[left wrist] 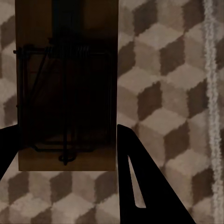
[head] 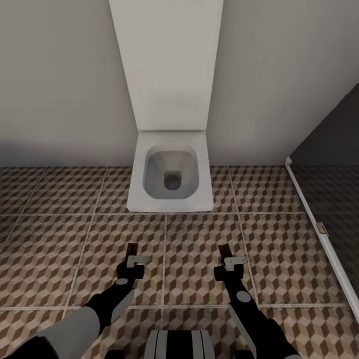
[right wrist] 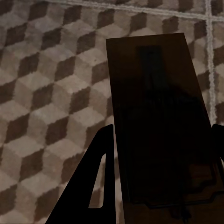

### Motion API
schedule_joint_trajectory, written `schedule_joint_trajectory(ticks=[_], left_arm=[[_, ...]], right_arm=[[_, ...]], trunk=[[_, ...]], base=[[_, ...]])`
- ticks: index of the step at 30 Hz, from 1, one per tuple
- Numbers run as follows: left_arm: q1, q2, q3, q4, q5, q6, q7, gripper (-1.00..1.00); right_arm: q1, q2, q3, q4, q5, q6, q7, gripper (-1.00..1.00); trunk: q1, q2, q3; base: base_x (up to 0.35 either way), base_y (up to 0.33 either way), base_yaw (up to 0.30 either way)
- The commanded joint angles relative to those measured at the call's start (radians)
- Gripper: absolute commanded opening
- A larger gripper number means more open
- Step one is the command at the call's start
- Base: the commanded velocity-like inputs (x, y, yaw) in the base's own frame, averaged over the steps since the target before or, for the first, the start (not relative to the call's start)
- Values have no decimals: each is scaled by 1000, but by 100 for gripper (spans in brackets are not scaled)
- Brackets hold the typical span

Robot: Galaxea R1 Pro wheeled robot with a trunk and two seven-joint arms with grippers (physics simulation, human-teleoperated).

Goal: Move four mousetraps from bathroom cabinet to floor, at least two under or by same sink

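Left wrist camera: a mousetrap (left wrist: 65,93) sits between the two black fingers (left wrist: 140,186) of the left gripper (left wrist: 63,154), its tan wood board in shadow with the dark wire frame and spring across its face. Behind it lies the bathroom floor (left wrist: 163,93), brown, beige and white cubes, with a pale grout line (left wrist: 212,93) running alongside.

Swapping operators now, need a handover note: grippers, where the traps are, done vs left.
Left gripper: shut on a flat tan-wood mousetrap with dark wire parts.
Right gripper: shut on a second flat wooden mousetrap, dark in its wrist view.
Both are held above the cube-patterned brown and beige tiled floor, facing a white square toilet; dark glass panel on the right.
Done: two traps picked up.
Left: set these down by the sink, then fetch the other two from the cabinet.
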Motion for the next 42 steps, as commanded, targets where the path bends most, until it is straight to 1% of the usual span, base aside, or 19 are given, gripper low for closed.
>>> schedule_joint_trajectory(ticks=[1,13,42], left_arm=[[-1,0,-8,0,8,-4,4,-100],[-1,0,-8,2,8,-4,5,-100],[-1,0,-8,1,8,-4,5,-100]], right_arm=[[0,-1,3,-1,-8,2,-4,-100],[0,-1,3,-1,-8,2,-6,-100],[0,-1,3,-1,-8,2,-6,-100]], trunk=[[0,0,-1],[0,0,-11],[111,-203,-133]], base=[[0,0,0],[0,0,0],[0,0,0]])
